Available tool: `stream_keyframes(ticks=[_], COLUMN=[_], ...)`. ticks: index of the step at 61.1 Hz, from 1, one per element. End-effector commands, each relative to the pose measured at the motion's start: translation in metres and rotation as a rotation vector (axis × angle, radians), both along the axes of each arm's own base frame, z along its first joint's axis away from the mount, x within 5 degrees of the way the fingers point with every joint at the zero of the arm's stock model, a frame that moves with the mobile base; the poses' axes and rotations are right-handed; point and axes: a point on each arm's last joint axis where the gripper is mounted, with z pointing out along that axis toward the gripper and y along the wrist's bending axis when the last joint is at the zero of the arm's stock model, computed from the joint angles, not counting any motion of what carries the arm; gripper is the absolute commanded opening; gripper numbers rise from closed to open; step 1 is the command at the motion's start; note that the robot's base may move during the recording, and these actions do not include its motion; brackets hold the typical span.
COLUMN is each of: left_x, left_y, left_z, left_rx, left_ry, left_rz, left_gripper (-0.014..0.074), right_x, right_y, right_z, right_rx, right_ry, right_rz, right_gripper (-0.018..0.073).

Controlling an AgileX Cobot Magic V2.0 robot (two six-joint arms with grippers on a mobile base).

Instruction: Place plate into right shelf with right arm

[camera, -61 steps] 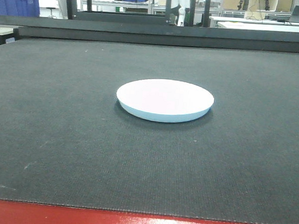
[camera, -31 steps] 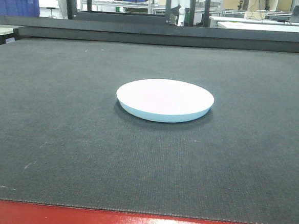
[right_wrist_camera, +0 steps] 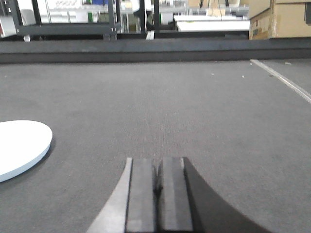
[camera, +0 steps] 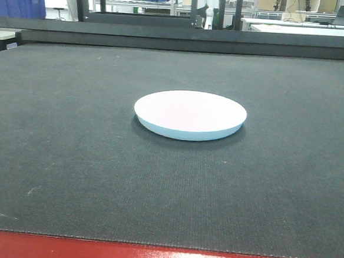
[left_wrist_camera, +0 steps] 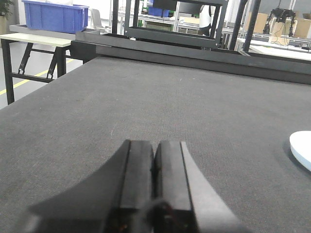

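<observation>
on the middle of the dark surface [camera: 51, 168] the plate [camera: 189, 114] lay exactly where it had a second earlier; the left claw [left_wrist_camera: 154, 150] and right claw [right_wrist_camera: 159, 167] sat pressed together, so pickup hadn't begun.

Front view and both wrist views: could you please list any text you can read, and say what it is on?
No text can be read in any view.
The plate is plain, with no marking.
The cardboard boxes and the blue bin show no legible label.
Anything farther back is too small and blurred to read.
</observation>
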Motion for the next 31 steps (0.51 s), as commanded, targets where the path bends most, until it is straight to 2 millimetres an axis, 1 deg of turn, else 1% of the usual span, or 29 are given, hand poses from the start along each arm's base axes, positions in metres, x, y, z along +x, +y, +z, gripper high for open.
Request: stream_keyframes(ticks=[1,4,9,15,19,22,27,31], left_x=[-0.001,-0.001,-0.001,-0.001,-0.001,-0.001,-0.001,-0.001], left_y=[0.0,0.0,0.0,0.0,0.0,0.0,0.0,0.0], left_z=[0.006,0.006,0.006,0.006,0.006,0.006,0.006,0.006], left_rx=[-0.009,-0.009,-0.009,-0.009,-0.009,-0.009,-0.009,-0.009], left_ry=[-0.093,-0.093,-0.093,-0.093,-0.093,-0.093,-0.093,-0.093], left_rz=[-0.003,-0.003,-0.003,-0.003,-0.003,-0.003,-0.003,-0.003], left_gripper=[-0.0047,-0.0047,-0.0047,-0.0047,-0.0047,-0.0047,-0.0047,-0.0047], right_x=[0.003,0.008,0.019,0.038,0.054,0.065,0.087,0.107], right_y=[0.0,-0.001,-0.001,-0.002,-0.004,-0.004,-0.005,-0.002], right_z=[0.032,0.041,0.053,0.062,0.065,0.067,0.073,0.083], right_rx=[-0.01,-0.008,-0.005,0.0,-0.001,0.002,-0.004,-0.01], right_ry=[-0.011,0.018,0.071,0.176,0.267,0.317,0.383,0.415], right_rz=[-0.005,-0.005,-0.005,-0.004,-0.005,-0.004,0.0,0.028], right_gripper=[0.011,0.0168,0.0312,0.0505,0.0605,0.0639,0.0624,0.0624])
